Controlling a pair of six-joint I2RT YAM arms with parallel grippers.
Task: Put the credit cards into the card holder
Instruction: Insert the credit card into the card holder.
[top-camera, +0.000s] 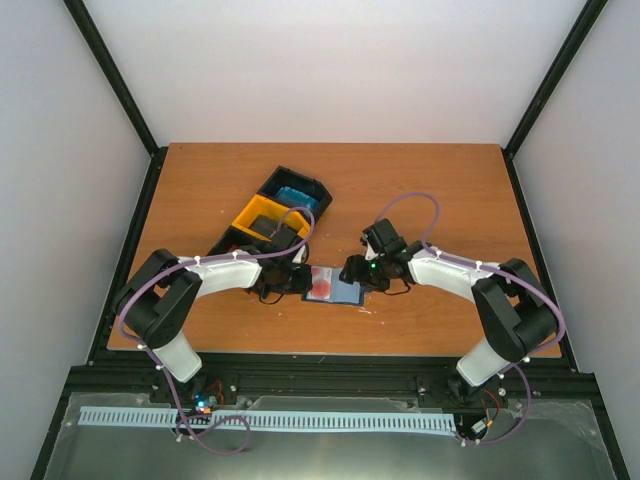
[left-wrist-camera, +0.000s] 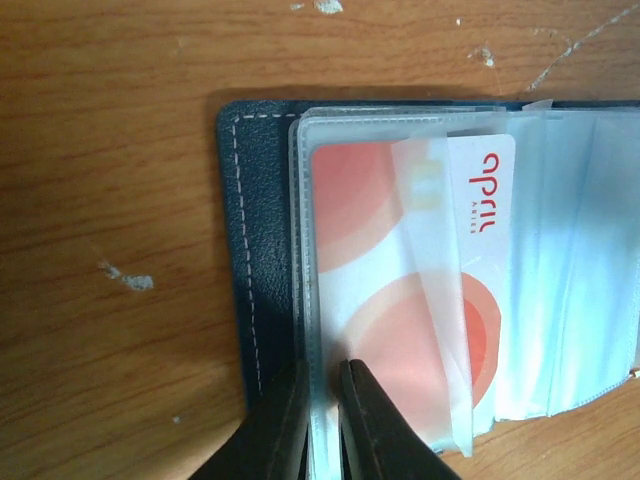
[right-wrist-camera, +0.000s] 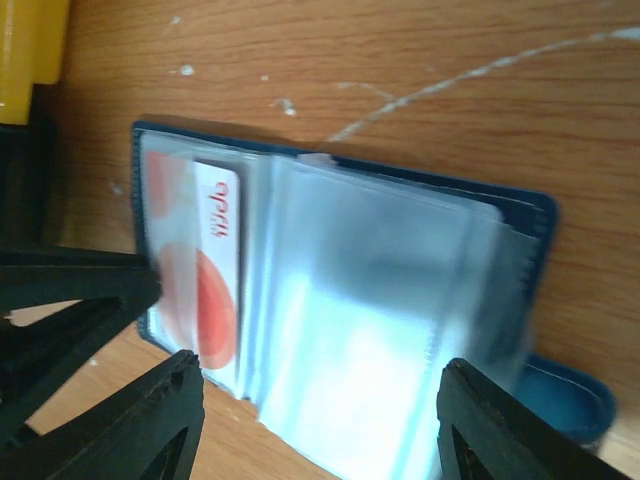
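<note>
The dark navy folding leather card holder (top-camera: 348, 293) lies open on the brown wooden table (top-camera: 430, 190), near its front edge, between my two pincers. The red-and-white plastic credit card (left-wrist-camera: 400, 300) sits inside the holder's clear sleeve, in its left half. My left gripper (left-wrist-camera: 326, 385) is slightly open over that sleeve's edge. My right gripper (right-wrist-camera: 320, 375) straddles the holder, jaws wide. Behind my left arm lies the black-and-yellow three-section plastic bin (top-camera: 262, 215), angled away rightward.

Bright, even light; glare whitens the blurred clear plastic sleeves (right-wrist-camera: 380, 300) inside the dark navy folding card holder (right-wrist-camera: 541, 215).
</note>
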